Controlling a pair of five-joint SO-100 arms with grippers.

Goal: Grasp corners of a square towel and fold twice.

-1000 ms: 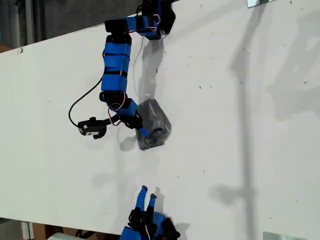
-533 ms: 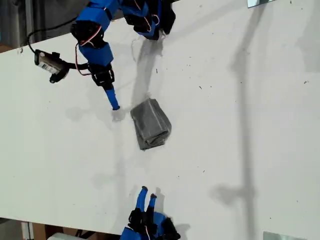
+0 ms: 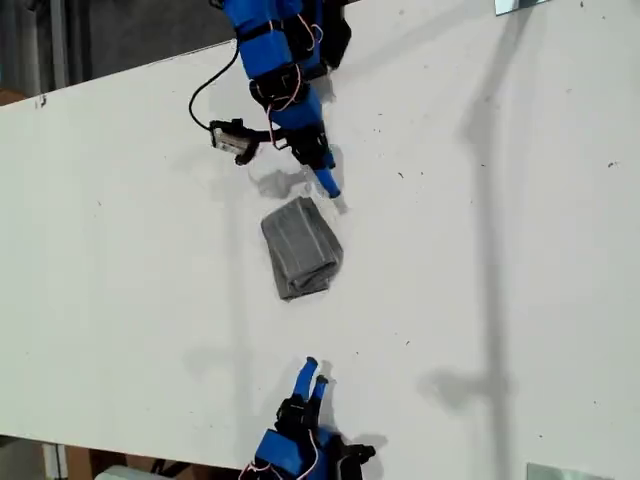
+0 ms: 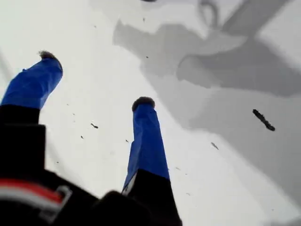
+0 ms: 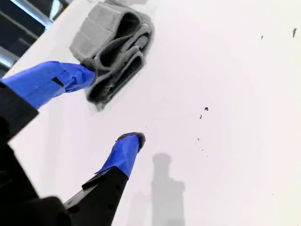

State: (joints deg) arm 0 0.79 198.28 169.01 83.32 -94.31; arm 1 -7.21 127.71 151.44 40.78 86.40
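The towel (image 3: 300,247) lies on the white table as a small grey folded bundle, and my second wrist view looks at the open layered edge of the towel (image 5: 110,42). Its corners are tucked into the folds and I cannot pick them out. My first gripper (image 3: 328,188) hangs just past the towel's far edge in the exterior view. In its wrist view my first gripper (image 4: 95,79) stands open over bare table. My second gripper (image 3: 312,372) sits near the table's front edge, a short way from the towel and pointing at it. That second gripper (image 5: 110,107) is open and empty.
The white table (image 3: 500,250) runs wide to the exterior view's right, crossed by long grey shadows. The first arm's camera (image 3: 232,140) dangles on a black cable beside that arm. Small metal plates sit at the far (image 3: 520,5) and near (image 3: 560,470) table edges on the exterior view's right.
The first gripper left the towel, swung out to the exterior view's left, then came back to the towel's far edge. The second gripper shifted slightly toward the exterior view's right.
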